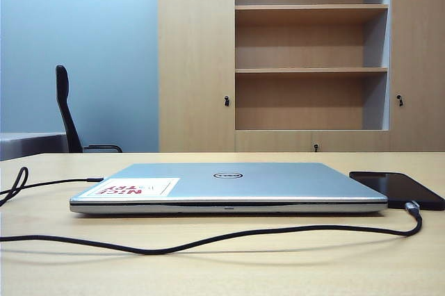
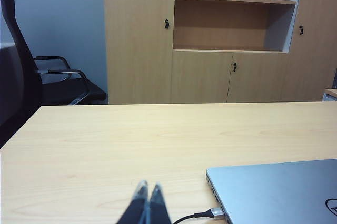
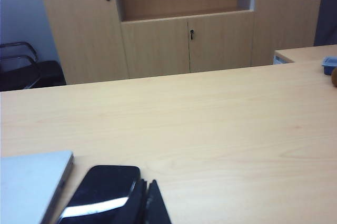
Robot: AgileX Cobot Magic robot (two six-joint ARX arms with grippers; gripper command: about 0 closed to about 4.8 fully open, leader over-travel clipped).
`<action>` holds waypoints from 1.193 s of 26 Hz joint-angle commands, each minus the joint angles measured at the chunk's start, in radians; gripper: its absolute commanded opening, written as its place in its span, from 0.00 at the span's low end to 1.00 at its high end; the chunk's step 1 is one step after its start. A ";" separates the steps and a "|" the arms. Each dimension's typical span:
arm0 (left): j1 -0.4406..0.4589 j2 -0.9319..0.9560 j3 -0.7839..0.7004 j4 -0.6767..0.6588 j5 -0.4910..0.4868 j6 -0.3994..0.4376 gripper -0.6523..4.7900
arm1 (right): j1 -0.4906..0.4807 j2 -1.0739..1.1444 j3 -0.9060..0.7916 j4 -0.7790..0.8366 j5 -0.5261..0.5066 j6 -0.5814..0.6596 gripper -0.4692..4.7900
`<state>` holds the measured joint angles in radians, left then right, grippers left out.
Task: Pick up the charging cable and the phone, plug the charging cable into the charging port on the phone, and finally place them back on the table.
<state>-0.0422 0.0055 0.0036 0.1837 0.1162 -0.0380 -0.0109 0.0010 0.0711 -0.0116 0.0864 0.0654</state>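
Note:
The black phone (image 1: 396, 188) lies flat on the table (image 1: 222, 268), just right of a closed silver laptop (image 1: 229, 186). The black charging cable (image 1: 208, 240) snakes across the table in front of the laptop. Its silver plug (image 1: 411, 206) meets the phone's near short edge, hiding the charging port. Neither gripper shows in the exterior view. In the left wrist view my left gripper (image 2: 148, 188) hangs shut and empty over bare table, near the cable's other plug (image 2: 216, 213) at the laptop's side. My right gripper (image 3: 148, 183) is shut, empty, held well above the table.
The laptop (image 2: 279, 190) takes up the table's middle. A black office chair (image 2: 31, 77) and a grey desk (image 1: 28, 144) stand at the far left. A wooden cabinet with open shelves (image 1: 309, 67) lines the back wall. A second desk with a small blue object (image 3: 329, 65) stands at the right.

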 commanded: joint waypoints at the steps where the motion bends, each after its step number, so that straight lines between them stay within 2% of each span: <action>1: 0.000 0.000 0.000 0.013 0.002 0.004 0.11 | 0.001 -0.004 -0.032 0.061 -0.007 -0.002 0.09; 4: 0.000 0.000 0.000 0.013 0.002 0.004 0.11 | 0.024 -0.004 -0.067 0.133 0.000 -0.001 0.09; 7: 0.000 0.000 0.000 0.013 0.002 0.004 0.11 | 0.049 -0.004 -0.070 0.135 0.029 0.002 0.09; 17: 0.000 0.000 0.000 0.013 0.002 0.004 0.11 | 0.041 -0.004 -0.070 0.136 -0.003 0.002 0.09; 24: 0.000 0.000 0.000 0.013 0.002 0.004 0.11 | -0.031 -0.004 -0.070 0.137 -0.043 0.003 0.09; 31: 0.000 0.000 0.000 0.013 0.002 0.004 0.11 | -0.035 -0.004 -0.070 0.137 -0.037 0.002 0.09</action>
<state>-0.0422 0.0055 0.0036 0.1833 0.1162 -0.0380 -0.0471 0.0002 0.0074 0.1062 0.0498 0.0662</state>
